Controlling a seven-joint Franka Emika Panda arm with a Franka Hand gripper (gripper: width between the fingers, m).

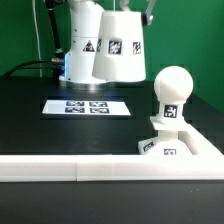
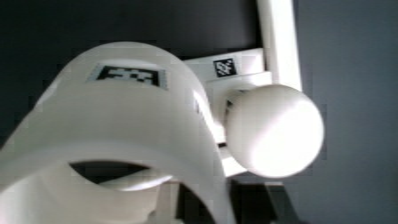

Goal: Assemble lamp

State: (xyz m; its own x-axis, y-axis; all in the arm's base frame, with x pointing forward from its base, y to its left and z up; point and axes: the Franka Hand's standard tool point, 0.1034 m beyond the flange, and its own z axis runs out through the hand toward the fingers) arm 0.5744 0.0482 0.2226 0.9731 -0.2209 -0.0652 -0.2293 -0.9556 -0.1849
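The lamp shade (image 1: pixel 119 45), a tapered white cup with black-and-white tags on its side, hangs in the air well above the black counter (image 1: pixel 40 85), held up at the arm's end near the top of the exterior view. The hand itself is mostly cut off by the top edge there, with only grey finger parts (image 1: pixel 148 10) showing above the shade and a dark pad against its upper right side, so I cannot tell how wide its fingers stand or exactly where they grip.

Taking the shade as the landmark: the bulb (image 1: pixel 172 95) stands below it and toward the exterior view's right, upright, round head on top and a tag on its neck. It sits in the lamp base (image 1: pixel 163 146), a low angular white piece with tags on its front, which rests on the counter just behind the long white rail bar (image 1: pixel 60 168) that runs across the front. The marker board (image 1: pixel 87 106) lies flat on the counter below the shade, toward the exterior view's left of the bulb. Shade and bulb are apart.

In the wrist view the shade (image 2: pixel 116 130) fills the foreground with its open mouth toward the camera, and the bulb's round head (image 2: pixel 276 130) shows just beside its wall; a tag and a white rail (image 2: pixel 276 45) lie beyond.
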